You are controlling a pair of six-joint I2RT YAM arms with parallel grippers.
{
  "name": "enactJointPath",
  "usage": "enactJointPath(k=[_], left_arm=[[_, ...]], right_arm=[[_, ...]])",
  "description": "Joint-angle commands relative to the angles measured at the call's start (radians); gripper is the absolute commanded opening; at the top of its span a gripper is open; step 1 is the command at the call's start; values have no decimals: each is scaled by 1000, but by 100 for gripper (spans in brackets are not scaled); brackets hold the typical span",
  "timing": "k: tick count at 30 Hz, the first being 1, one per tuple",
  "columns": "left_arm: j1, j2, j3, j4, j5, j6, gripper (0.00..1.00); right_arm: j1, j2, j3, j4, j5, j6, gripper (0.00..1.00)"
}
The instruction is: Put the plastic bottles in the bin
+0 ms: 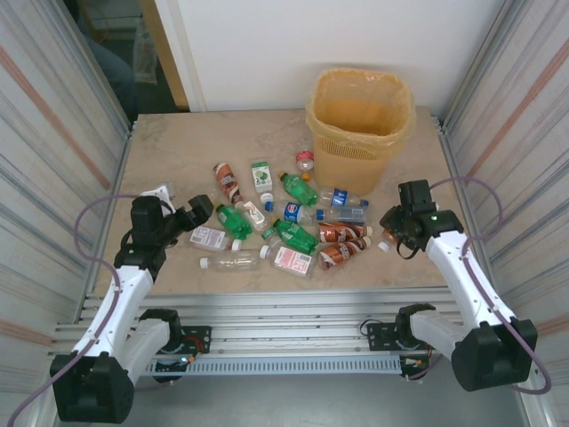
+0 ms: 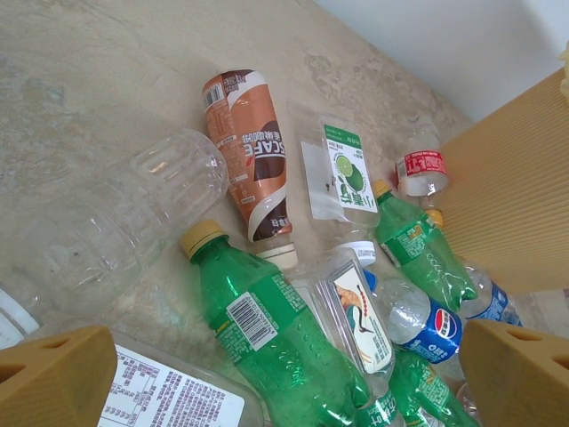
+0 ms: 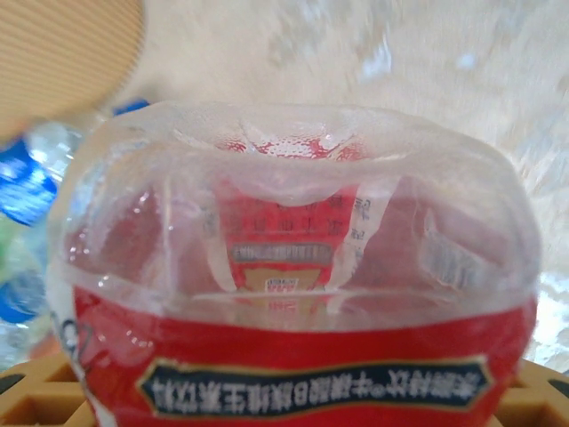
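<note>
Left gripper [image 1: 197, 213]: released, jaws wide apart, nothing between them, at 9 o'clock of the heap, well above the table [image 1: 178, 151]. Left wrist view looks straight onto the near bottles.

Plastic bottles [image 1: 293, 218]: all lying flat mid-table, a loose heap, several touching or crossing. None visible inside the bin.
- clear bottle [image 2: 142, 205]: unlabelled, ribbed, thin wall, looks dented.
- brown-labelled bottle [image 2: 249, 151]: waisted shape, glossy sleeve, cream cap.
- green bottle [image 2: 267, 329]: tinted, dimpled wall, yellow cap, barcode label, touching its neighbours.

Handling, my guess: they look empty, so light; thin walls give under a squeeze; smooth plastic is slick and round bodies roll. Best hold is across the mid-body on the label, not at cap or neck.

Bin [image 1: 356, 160]: at 1 o'clock of the heap, upright, tapered yellow-beige plastic, lattice sides, translucent orange liner folded over the rim.

Right gripper [image 1: 396, 233]: at 3 o'clock of the heap, 5 o'clock of the bin, grasping the red-labelled bottle [image 3: 293, 356]. Right wrist view shows its clear moulded base facing the camera, body seated between the yellow fingers. Clear wall, red wrap label, stiffer at the base.
</note>
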Motion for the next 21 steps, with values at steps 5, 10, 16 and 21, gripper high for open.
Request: enactJointPath(k=[5,10,16,21], left_arm=[[6,-5,-17,20,2,-15,99],[6,-4,-28,37,13,-27,99],[6,1,-32,40,24,-37,99],[6,0,-30,40,24,-40,99]], right_arm=[[-1,-20,266,-158,131,-125,46],[-1,16,450,-169,148,-187,46],[-1,92,636,-138,126,-249,46],[-1,151,749,-71,77,-273,46]])
